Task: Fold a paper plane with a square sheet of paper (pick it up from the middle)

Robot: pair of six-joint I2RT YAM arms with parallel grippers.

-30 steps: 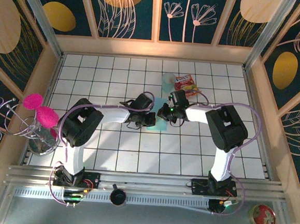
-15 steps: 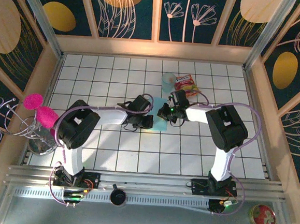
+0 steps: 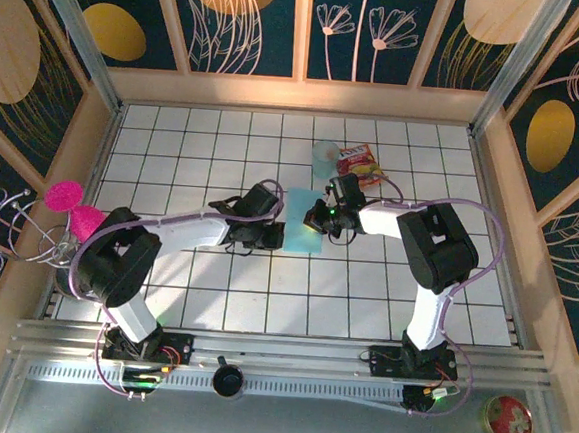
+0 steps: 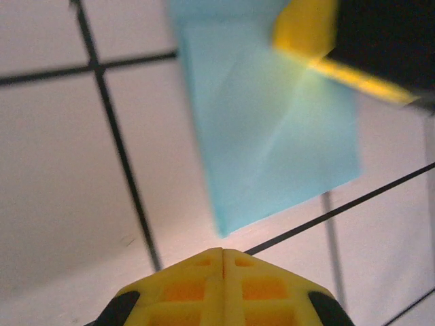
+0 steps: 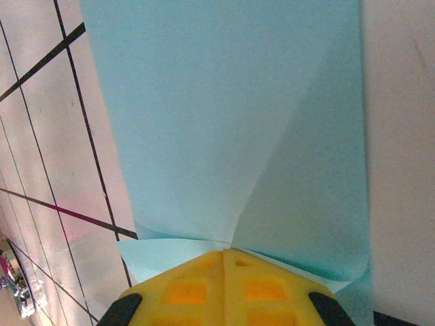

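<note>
Paper (image 5: 231,122) runs lengthwise away from right gripper (image 5: 224,252), touching its closed jaws. Left gripper (image 4: 222,251), also closed, sits just beside.

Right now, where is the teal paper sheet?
Top view: the teal paper sheet lies mid-table between the left tool and right tool, nearer than the blue cup and snack packet.

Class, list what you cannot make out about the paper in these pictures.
- Top view: the square sheet of paper is partly under the right gripper; creases too small.
- Left wrist view: its far end is cut off by the top edge and a blurred yellow finger.
- Right wrist view: the gripper hides its near edge.
</note>
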